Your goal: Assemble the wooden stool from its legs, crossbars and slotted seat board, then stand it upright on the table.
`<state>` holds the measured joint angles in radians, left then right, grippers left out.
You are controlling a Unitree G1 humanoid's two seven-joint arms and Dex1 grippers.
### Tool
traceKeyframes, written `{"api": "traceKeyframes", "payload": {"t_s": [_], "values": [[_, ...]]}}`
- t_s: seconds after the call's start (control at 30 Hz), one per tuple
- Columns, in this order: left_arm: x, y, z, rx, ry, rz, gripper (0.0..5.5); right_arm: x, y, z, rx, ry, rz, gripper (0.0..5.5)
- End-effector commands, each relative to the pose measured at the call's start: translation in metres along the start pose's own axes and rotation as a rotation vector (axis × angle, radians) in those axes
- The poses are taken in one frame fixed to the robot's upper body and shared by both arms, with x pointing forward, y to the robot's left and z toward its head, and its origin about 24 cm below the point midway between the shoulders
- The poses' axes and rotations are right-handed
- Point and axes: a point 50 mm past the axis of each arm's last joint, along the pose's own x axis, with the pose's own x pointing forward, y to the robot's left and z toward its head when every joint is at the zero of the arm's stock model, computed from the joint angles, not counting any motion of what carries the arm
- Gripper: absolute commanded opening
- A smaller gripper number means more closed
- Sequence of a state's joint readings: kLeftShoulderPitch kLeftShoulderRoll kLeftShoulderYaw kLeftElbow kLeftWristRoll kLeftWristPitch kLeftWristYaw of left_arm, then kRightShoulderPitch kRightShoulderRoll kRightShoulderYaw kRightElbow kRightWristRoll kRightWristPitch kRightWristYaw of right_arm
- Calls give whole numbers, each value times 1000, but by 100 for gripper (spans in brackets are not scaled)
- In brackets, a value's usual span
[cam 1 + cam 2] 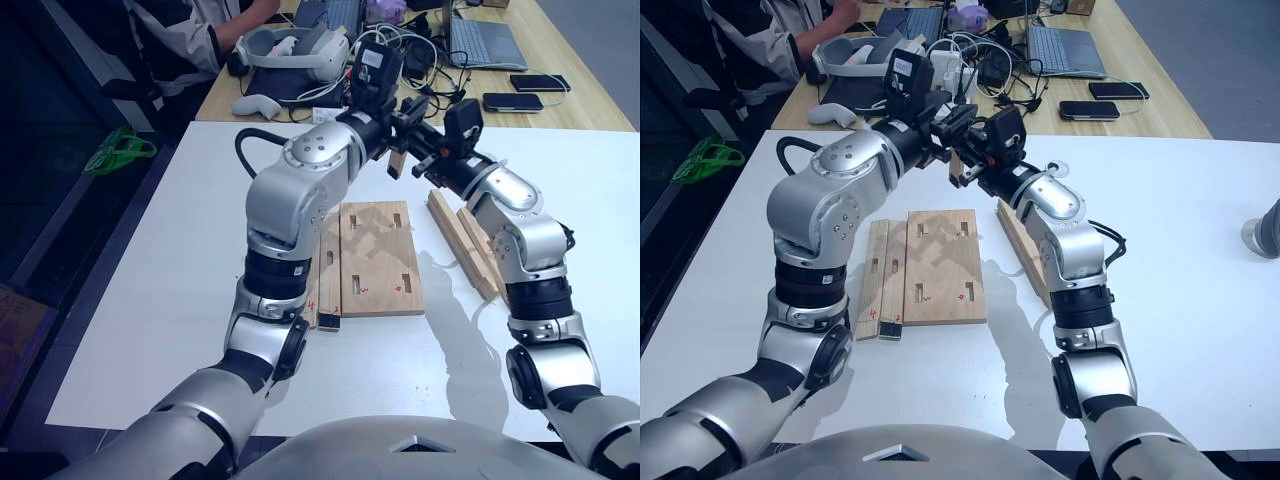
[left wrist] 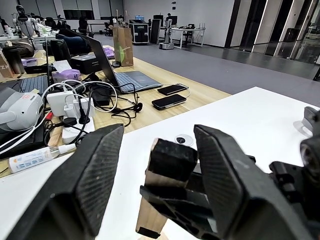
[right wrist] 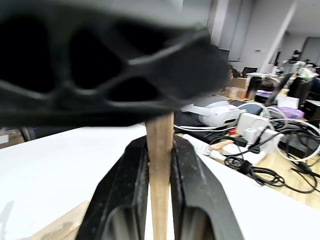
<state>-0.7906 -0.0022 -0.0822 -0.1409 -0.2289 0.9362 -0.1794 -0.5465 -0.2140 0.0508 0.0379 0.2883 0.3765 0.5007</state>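
The slotted seat board (image 1: 378, 258) lies flat at mid-table. Two slotted wooden pieces (image 1: 325, 270) lie against its left edge, and long wooden bars (image 1: 462, 240) lie to its right. Above the board's far end, my right gripper (image 3: 160, 145) is shut on a short wooden piece (image 1: 395, 163) that hangs upright in the air. My left gripper (image 2: 157, 135) is open, its two fingers (image 2: 95, 170) spread on either side of that piece and of the right gripper's tips, without touching the wood.
Behind the white table (image 1: 180, 330) stands a wooden desk (image 1: 560, 110) with a headset (image 1: 295, 50), laptops, phones (image 1: 510, 100) and cables. A grey object (image 1: 1265, 232) stands at the table's right edge. A green bag (image 1: 120, 150) lies on the floor at left.
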Motion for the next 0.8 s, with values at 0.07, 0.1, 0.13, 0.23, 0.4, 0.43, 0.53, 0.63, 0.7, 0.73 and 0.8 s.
{"api": "traceKeyframes", "payload": {"t_s": [0.07, 0.1, 0.13, 0.23, 0.4, 0.43, 0.53, 0.63, 0.7, 0.73, 0.8], "values": [[-5, 19, 1, -2, 2, 94, 257, -29, -19, 2, -18, 19, -128, 38], [-5, 21, 2, -6, -3, 102, 257, -35, -21, 1, -21, 35, -144, 38], [-6, 23, 3, -14, -9, 112, 257, -41, -22, -1, -28, 54, -154, 38], [-7, 27, 3, -42, -15, 128, 257, -56, -23, -5, -42, 99, -174, 38], [-7, 31, 5, -73, -29, 154, 257, -57, -17, -4, -37, 92, -154, 38], [-7, 32, 4, -73, -26, 157, 257, -55, -14, -2, -32, 76, -136, 38], [-6, 32, 2, -68, -14, 154, 257, -46, -3, 7, -20, 12, -58, 38], [-4, 30, 2, -61, -5, 145, 257, -30, 8, 16, -14, -40, 33, 38], [-3, 27, 2, -56, -3, 129, 257, -20, 12, 17, -13, -53, 68, 38], [-3, 25, 2, -53, -2, 122, 257, -16, 13, 17, -13, -55, 79, 38], [-3, 23, 1, -50, 4, 111, 257, -8, 14, 15, -12, -59, 95, 38]]}}
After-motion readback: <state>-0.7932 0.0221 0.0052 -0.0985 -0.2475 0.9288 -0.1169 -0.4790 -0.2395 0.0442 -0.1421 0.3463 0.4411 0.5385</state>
